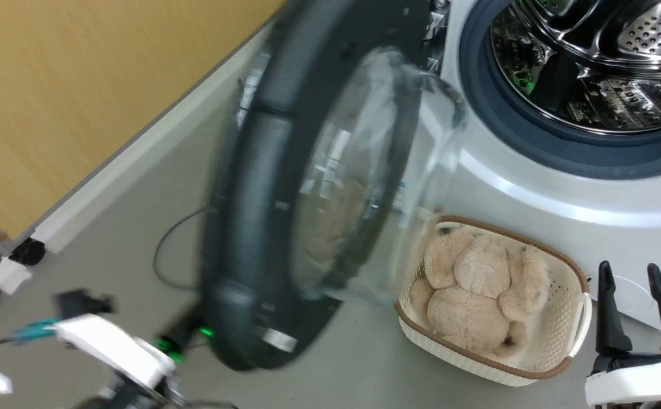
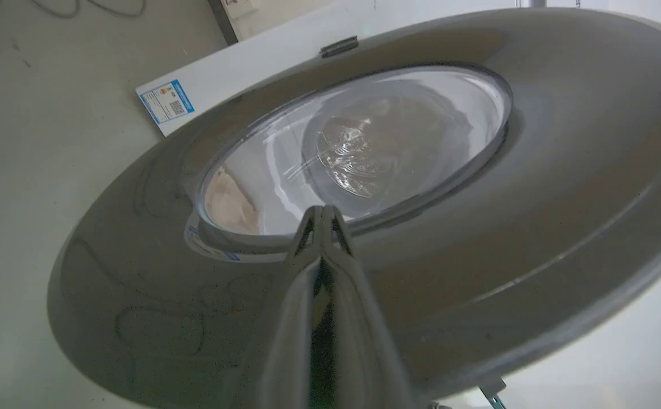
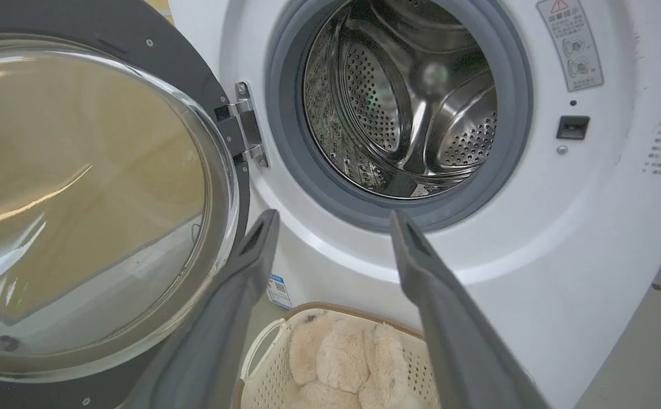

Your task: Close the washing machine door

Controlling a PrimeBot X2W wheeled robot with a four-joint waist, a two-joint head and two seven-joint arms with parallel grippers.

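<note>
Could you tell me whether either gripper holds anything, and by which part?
Nothing is held: the left gripper, shut, seems to press the washing machine door beside its glass; the right gripper is open.

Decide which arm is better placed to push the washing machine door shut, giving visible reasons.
Left, probably. The left end effector, shut, sits at the washing machine door's outer face, beside the glass. The right end effector stands open near the basket, apart from the door.

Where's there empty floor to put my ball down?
Bare grey floor lies in front of the basket, between it and the washing machine door. Another patch runs between the door and the skirting board, with a cable. Against the washing machine it's crowded: basket and plush toy.
</note>
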